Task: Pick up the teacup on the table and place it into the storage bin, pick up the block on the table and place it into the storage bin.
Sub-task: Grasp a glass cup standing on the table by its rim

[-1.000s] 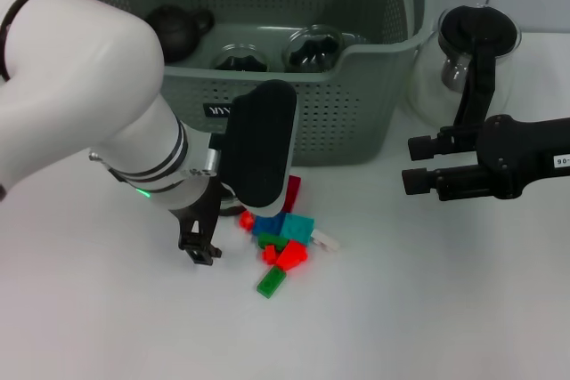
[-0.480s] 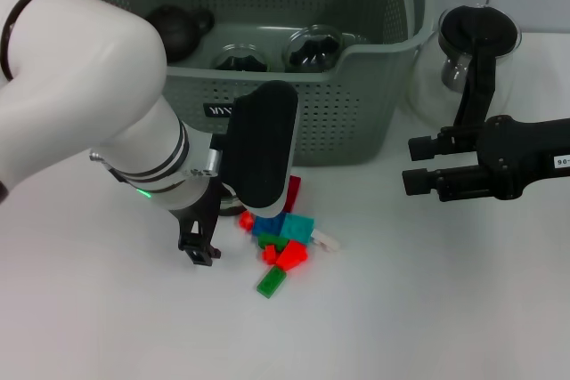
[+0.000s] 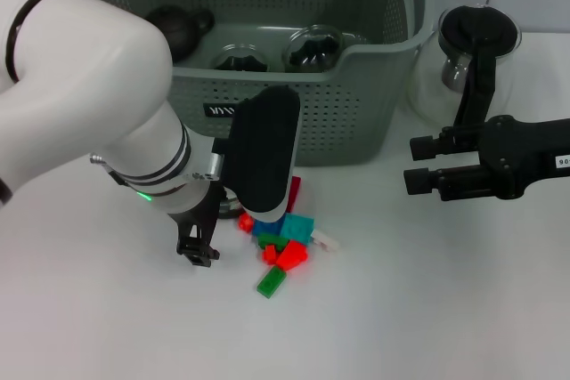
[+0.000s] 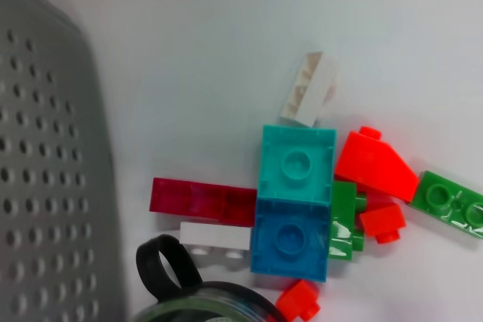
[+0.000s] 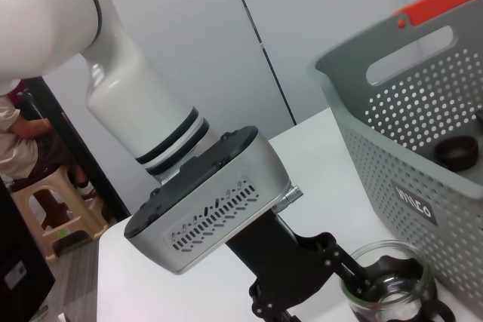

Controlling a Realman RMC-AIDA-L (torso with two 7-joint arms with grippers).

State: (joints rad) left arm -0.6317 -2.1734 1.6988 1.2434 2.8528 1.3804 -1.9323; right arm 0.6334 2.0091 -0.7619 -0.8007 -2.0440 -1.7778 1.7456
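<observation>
The left hand (image 5: 361, 280) is open at the teacup (image 5: 386, 289) just in front of the storage bin (image 3: 356, 86), beside the blocks (image 3: 283, 239). The right hand (image 3: 417, 165) is hovering beside the bin, its grip open and empty.

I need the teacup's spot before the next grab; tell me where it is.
In the right wrist view the teacup sits on the table beside the storage bin, under the left gripper; the left wrist view shows it next to the blocks.
</observation>
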